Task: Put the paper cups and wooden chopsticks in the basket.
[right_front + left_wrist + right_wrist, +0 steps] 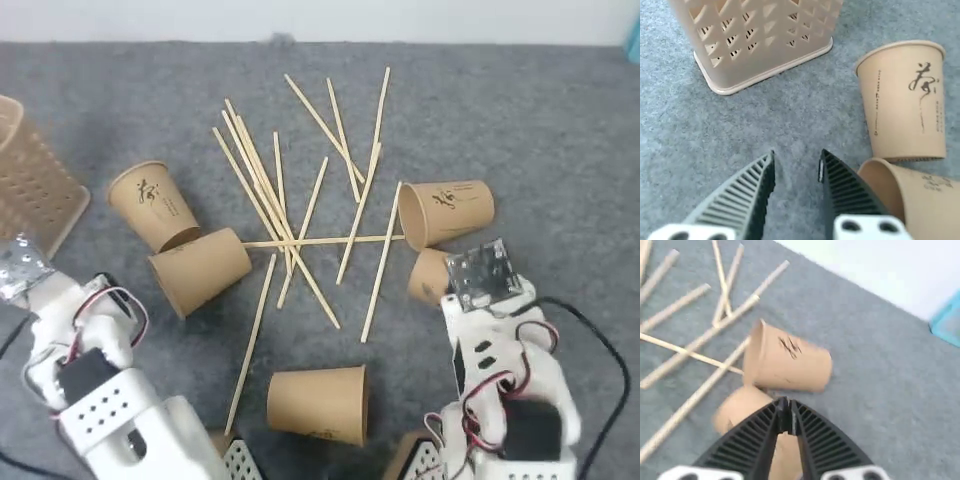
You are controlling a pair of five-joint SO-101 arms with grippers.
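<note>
Several brown paper cups lie on the grey carpet: one [155, 205] beside another [200, 270] at the left, one [318, 403] near the front, and two at the right [447, 212] [428, 275]. Wooden chopsticks [290, 200] are scattered across the middle. The tan slotted basket [35, 185] stands at the far left. My left gripper [796, 165] is open over bare carpet, between the basket [760, 40] and the two left cups [905, 100] [912, 195]. My right gripper [785, 407] is shut and empty, just above a lying cup [740, 407], with a second cup [787, 360] beyond it.
Both arm bases sit at the front edge, the left arm [80, 350] and the right arm [500, 340]. A pale wall borders the carpet at the back. A turquoise object [947, 322] lies off to the far right.
</note>
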